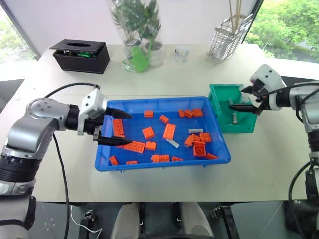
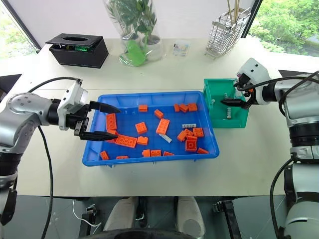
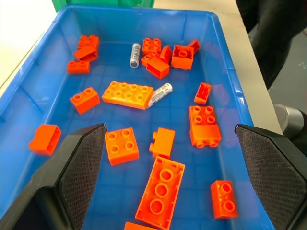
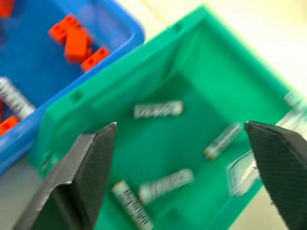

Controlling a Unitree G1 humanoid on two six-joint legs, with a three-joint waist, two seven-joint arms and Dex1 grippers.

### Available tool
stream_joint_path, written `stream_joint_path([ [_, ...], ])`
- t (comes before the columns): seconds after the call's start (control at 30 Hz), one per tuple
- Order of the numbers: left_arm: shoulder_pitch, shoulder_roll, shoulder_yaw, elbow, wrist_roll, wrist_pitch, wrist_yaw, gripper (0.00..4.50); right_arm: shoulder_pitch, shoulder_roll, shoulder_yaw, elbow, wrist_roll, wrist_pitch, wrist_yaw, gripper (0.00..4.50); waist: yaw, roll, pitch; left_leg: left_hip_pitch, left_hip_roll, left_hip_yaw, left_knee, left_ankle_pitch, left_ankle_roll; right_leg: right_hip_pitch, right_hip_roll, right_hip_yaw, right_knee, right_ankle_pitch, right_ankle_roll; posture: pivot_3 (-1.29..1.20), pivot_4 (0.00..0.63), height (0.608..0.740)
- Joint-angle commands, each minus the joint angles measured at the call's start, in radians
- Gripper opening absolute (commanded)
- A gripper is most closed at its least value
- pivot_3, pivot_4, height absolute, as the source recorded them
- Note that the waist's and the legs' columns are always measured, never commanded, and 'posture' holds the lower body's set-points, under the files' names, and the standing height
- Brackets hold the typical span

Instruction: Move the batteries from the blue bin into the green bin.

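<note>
Left gripper [image 1: 113, 128] spread wide, empty, poised over left end of blue bin [image 1: 102, 162]. Bin holds scattered orange bricks [image 1: 169, 131] plus two batteries [image 3: 159, 94] right of centre, one lying against long brick. Judged next step: pick one cleanly, approach from above, jaws across cylinder, clear of neighbouring brick. Farther right, green bin [image 1: 217, 107] stands just beside blue bin; four batteries lie on its floor. Right gripper [image 2: 234, 98] hangs above it, jaws apart, nothing held.

No legible txt anywhere — print on the batteries [image 4: 158, 109] too blurred to read.
</note>
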Motion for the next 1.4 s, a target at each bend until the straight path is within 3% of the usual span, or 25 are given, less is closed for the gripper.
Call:
stream_joint_path([
  [0.03, -0.017, 0.011, 0.018, -0.02, -0.005, -0.001, -0.004, 4.5, -0.037, 0.025, -0.019, -0.179, 0.09, 0.123, 0.035, 4.46, 0.0, 0.0, 0.0, 0.0, 0.0, 0.0, 0.0, 0.0, 0.0, 0.0, 0.0, 0.0, 0.0, 0.0, 0.0, 0.0, 0.15, 0.736],
  [0.17, -0.01, 0.013, 0.017, -0.03, -0.006, 0.004, -0.004, 4.5, 0.025, 0.072, 0.025, -0.481, 0.204, 0.37, 0.03, 4.46, 0.003, 0.0, 0.0, 0.0, 0.001, -0.004, 0.0, 0.0, 0.0, 0.0, 0.001, 0.0, 0.001, 0.0, 0.001, 0.0, 0.15, 0.736],
  [0.37, -0.022, 0.005, 0.007, -0.026, -0.003, 0.007, -0.004, 4.5, 0.121, 0.124, 0.086, -0.726, 0.301, 0.587, -0.05, 4.46, 0.012, -0.001, 0.0, -0.002, 0.0, -0.005, 0.001, 0.0, 0.0, 0.001, -0.002, -0.001, 0.0, -0.001, -0.002, 0.0, 0.15, 0.736],
  [0.67, -0.053, -0.019, -0.011, -0.005, 0.012, -0.008, 0.002, 4.5, 0.228, 0.192, 0.207, -0.749, 0.291, 0.607, -0.197, 4.46, 0.006, -0.001, -0.001, -0.001, 0.0, -0.005, 0.001, 0.0, 0.0, 0.001, -0.001, -0.001, 0.0, -0.001, -0.002, 0.0, 0.15, 0.736],
  [0.97, -0.063, -0.029, -0.009, 0.002, 0.025, -0.01, -0.004, 4.5, 0.23, 0.248, 0.316, -0.665, 0.252, 0.54, -0.251, 4.46, 0.006, -0.002, -0.001, -0.001, 0.0, -0.005, 0.001, 0.0, 0.0, 0.001, 0.0, -0.001, 0.0, 0.0, 0.0, 0.0, 0.15, 0.736],
  [1.07, -0.059, -0.026, -0.005, -0.001, 0.023, -0.011, -0.007, 4.5, 0.237, 0.239, 0.353, -0.648, 0.223, 0.497, -0.25, 3.23, 0.006, -0.003, -0.001, -0.001, 0.0, -0.005, 0.001, 0.0, 0.0, 0.001, 0.0, -0.001, -0.001, 0.0, 0.0, 0.0, 0.15, 0.736],
  [1.27, -0.052, -0.025, -0.002, 0.002, 0.023, -0.015, -0.011, 4.5, 0.226, 0.217, 0.308, -0.696, 0.255, 0.512, -0.234, 0.26, 0.006, -0.003, -0.002, -0.001, 0.0, -0.005, 0.001, 0.0, 0.0, 0.001, 0.0, -0.001, -0.001, 0.0, -0.001, 0.0, 0.15, 0.736],
  [1.3, -0.05, -0.026, -0.004, 0.003, 0.024, -0.018, -0.011, 4.5, 0.216, 0.215, 0.284, -0.707, 0.271, 0.529, -0.231, 0.03, 0.006, -0.003, -0.002, -0.001, 0.0, -0.005, 0.001, 0.0, 0.0, 0.001, 0.0, -0.001, -0.001, 0.0, -0.001, 0.0, 0.15, 0.736],
  [1.4, -0.047, -0.033, -0.008, 0.005, 0.027, -0.024, -0.01, 4.5, 0.142, 0.192, 0.153, -0.721, 0.354, 0.616, -0.21, 0.03, 0.006, -0.003, -0.001, -0.001, 0.0, -0.005, 0.001, 0.0, 0.0, 0.001, 0.0, -0.001, 0.0, 0.0, -0.001, 0.0, 0.15, 0.736],
])
